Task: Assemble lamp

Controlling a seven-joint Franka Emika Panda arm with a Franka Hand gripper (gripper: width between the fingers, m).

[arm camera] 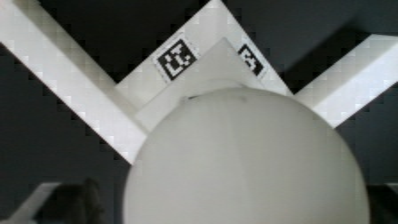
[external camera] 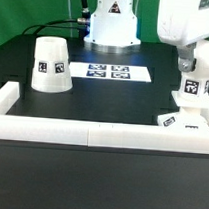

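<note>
The gripper (external camera: 194, 68) hangs at the exterior view's right, open around the rounded white bulb (external camera: 191, 90), which carries a marker tag. The bulb stands upright on the flat square base (external camera: 180, 121), which lies in the corner of the white rails. In the wrist view the bulb (arm camera: 231, 160) fills the middle between the fingertips, and the tagged base (arm camera: 199, 55) shows beyond it. The cone shade (external camera: 52, 64) stands alone at the exterior view's left.
White border rails (external camera: 81, 132) run along the front edge and up both sides, and show as diagonal bands in the wrist view (arm camera: 63, 75). The marker board (external camera: 107, 71) lies in the middle at the back, in front of the arm's base (external camera: 110, 28).
</note>
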